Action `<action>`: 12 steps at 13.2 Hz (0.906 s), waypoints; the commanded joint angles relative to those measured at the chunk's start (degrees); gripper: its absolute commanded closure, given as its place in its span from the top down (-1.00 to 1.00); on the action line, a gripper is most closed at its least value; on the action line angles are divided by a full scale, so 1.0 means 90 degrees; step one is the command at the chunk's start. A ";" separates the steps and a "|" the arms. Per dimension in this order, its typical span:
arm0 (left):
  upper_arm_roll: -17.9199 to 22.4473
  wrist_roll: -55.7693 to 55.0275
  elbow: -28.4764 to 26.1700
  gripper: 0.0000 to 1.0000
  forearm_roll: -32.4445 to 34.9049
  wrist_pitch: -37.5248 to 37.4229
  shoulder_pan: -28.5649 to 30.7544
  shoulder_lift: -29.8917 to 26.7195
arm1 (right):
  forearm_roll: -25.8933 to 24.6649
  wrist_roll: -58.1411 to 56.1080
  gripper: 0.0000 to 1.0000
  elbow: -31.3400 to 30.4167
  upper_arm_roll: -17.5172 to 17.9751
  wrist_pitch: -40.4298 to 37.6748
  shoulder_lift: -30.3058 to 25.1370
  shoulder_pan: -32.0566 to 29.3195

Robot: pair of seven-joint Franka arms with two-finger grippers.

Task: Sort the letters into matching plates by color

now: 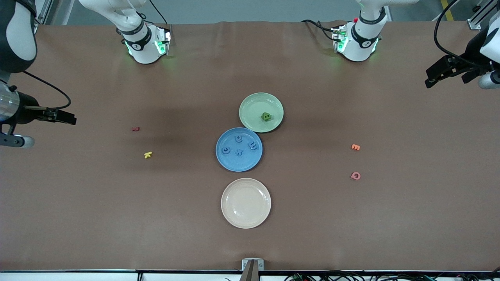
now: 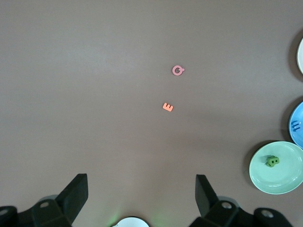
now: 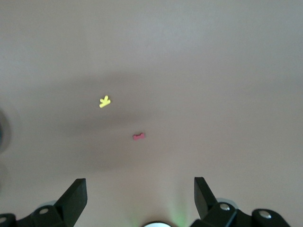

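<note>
At the right arm's end of the table I find the right gripper [image 1: 70, 118] held high over bare cloth at the table's edge, its arm folded back and the tool pointing nearly straight down, fingers spread wide with nothing between them; I take this arm to be waiting. Below it, in its wrist view, lie a red letter [image 3: 138, 136] and a yellow letter [image 3: 104, 101], well apart from the plates, the yellow one nearer the front camera. At mid-table three plates stand in a line running toward the front camera. The pale green plate [image 1: 252, 102] is farthest and holds a clump of green letters [image 1: 266, 116] near its middle; I cannot tell how many, or which way any of them points. The blue plate [image 1: 228, 163] touches it and carries four blue letters [image 1: 238, 145] lying flat and spread out; their headings differ and none shows a clear long axis. The cream plate [image 1: 246, 203] sits nearest the camera, apart from the blue one. Toward the left arm's end lie an orange letter [image 1: 355, 147] and a pink letter [image 1: 355, 175]. The left gripper [image 1: 431, 80] hangs high over that table edge, angled down, fingers released and empty.
</note>
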 commanded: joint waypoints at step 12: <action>-0.0013 0.0039 0.0127 1.00 0.0079 -0.0143 0.0001 0.0021 | 0.0031 0.0047 1.00 0.0255 0.0136 -0.0366 0.0016 -0.0092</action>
